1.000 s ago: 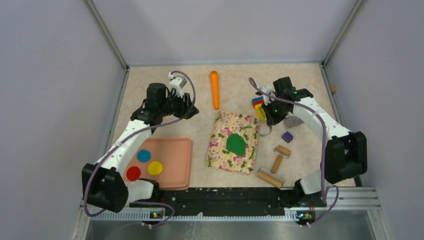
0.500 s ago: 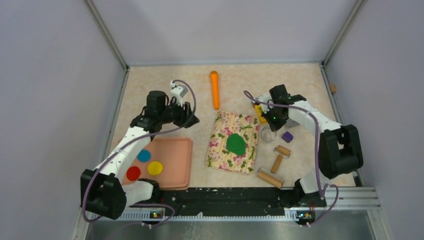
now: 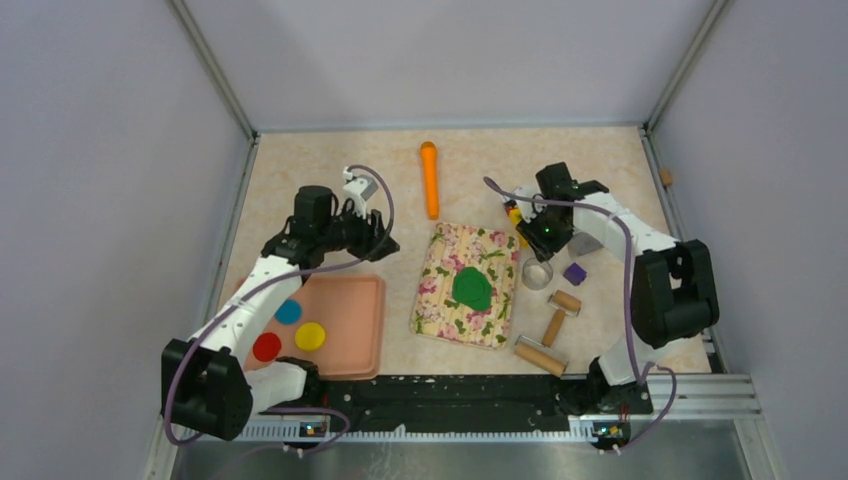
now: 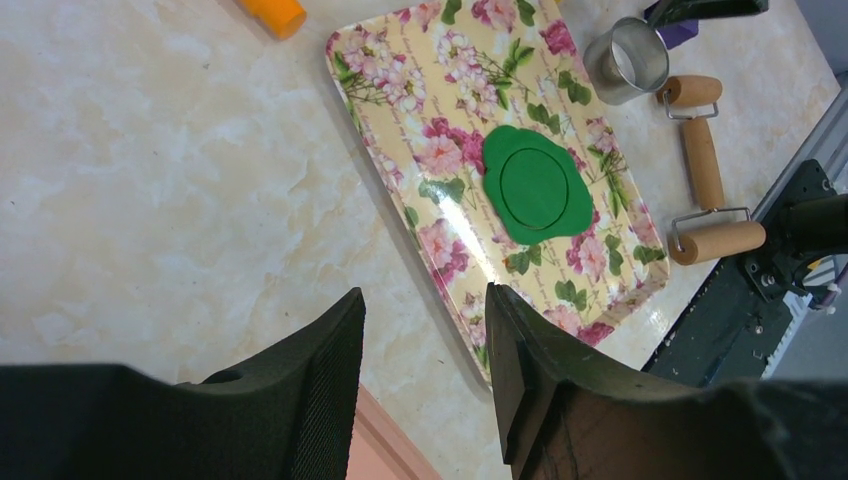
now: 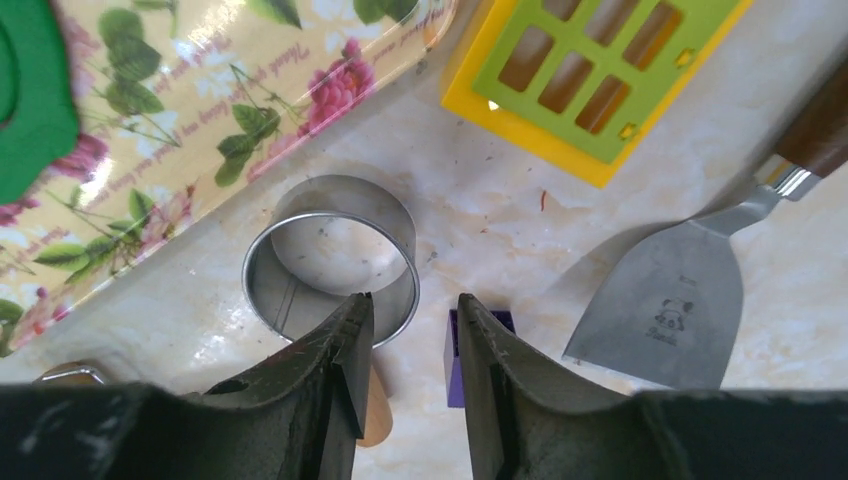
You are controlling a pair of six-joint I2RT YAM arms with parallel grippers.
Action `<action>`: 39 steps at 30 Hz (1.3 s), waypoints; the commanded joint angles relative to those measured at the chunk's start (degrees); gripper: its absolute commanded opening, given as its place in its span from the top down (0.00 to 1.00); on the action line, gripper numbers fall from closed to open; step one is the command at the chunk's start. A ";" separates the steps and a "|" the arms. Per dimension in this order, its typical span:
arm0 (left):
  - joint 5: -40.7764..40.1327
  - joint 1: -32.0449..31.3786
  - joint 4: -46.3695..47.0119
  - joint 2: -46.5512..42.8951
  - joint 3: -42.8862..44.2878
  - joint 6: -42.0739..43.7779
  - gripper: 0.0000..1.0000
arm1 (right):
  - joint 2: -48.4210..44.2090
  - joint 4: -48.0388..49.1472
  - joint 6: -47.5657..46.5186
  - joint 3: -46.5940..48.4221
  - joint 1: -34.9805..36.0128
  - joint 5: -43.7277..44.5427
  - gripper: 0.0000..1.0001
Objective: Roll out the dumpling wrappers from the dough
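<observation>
The dark green dough (image 3: 472,288) lies on the floral mat (image 3: 445,310). In the left wrist view the dough (image 4: 497,213) has a ragged edge, and a neat round disc (image 4: 533,182) is scored inside it. Blue (image 3: 288,311), yellow (image 3: 310,336) and red (image 3: 267,347) wrappers lie in the pink tray (image 3: 355,300). My left gripper (image 3: 380,235) is open and empty above the table left of the mat (image 4: 420,80); it also shows in its own view (image 4: 425,330). My right gripper (image 3: 545,240) is open and empty (image 5: 410,320) just above a metal ring cutter (image 5: 345,195).
The ring cutter (image 3: 537,272) stands right of the mat. A purple block (image 3: 574,272), a steel scraper (image 3: 588,243), a yellow-green mould (image 5: 590,75) and wooden rollers (image 3: 540,358) lie on the right. An orange tool (image 3: 430,178) lies behind the mat.
The ring cutter has come to rest on the table right of the mat, and my right gripper now stands open over it. My left arm shifted slightly nearer.
</observation>
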 commanded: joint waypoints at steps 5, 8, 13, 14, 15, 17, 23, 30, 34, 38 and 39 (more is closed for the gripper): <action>-2.23 -0.37 3.65 0.48 -3.48 -4.68 0.48 | -15.48 -0.82 -1.00 1.55 0.83 -9.88 0.57; -5.28 -0.89 6.39 2.11 -5.59 -9.81 0.48 | -23.22 4.86 -0.20 -3.95 5.71 -8.60 0.44; -6.05 -3.77 7.97 8.44 -5.28 -13.96 0.48 | -25.41 10.85 4.38 -10.03 17.63 -6.39 0.31; -6.37 -4.39 8.41 9.73 -4.93 -14.65 0.48 | -24.11 11.43 6.18 -10.17 19.26 -5.41 0.31; -6.80 -4.92 8.83 11.20 -4.52 -15.56 0.48 | -22.43 12.11 7.94 -9.98 20.48 -4.87 0.31; -7.74 -5.89 9.92 13.21 -3.90 -17.41 0.48 | -19.60 14.49 12.10 -9.71 21.70 -3.66 0.31; -11.44 -10.44 9.77 21.25 1.13 -19.12 0.54 | -15.02 21.42 16.03 -10.44 24.20 -1.50 0.30; -14.80 -12.86 4.20 31.97 10.41 -19.80 0.65 | -13.07 21.95 19.41 -10.94 25.09 -3.45 0.32; -16.02 -12.84 2.31 35.32 12.59 -21.08 0.69 | -13.04 21.92 20.83 -12.51 26.14 -2.52 0.32; -16.19 -12.86 2.33 36.19 12.13 -23.06 0.73 | -12.69 21.79 19.68 -14.21 27.98 -1.17 0.29; -15.79 -12.84 3.04 36.32 11.80 -23.28 0.73 | -12.72 21.87 19.01 -14.70 28.52 -1.03 0.28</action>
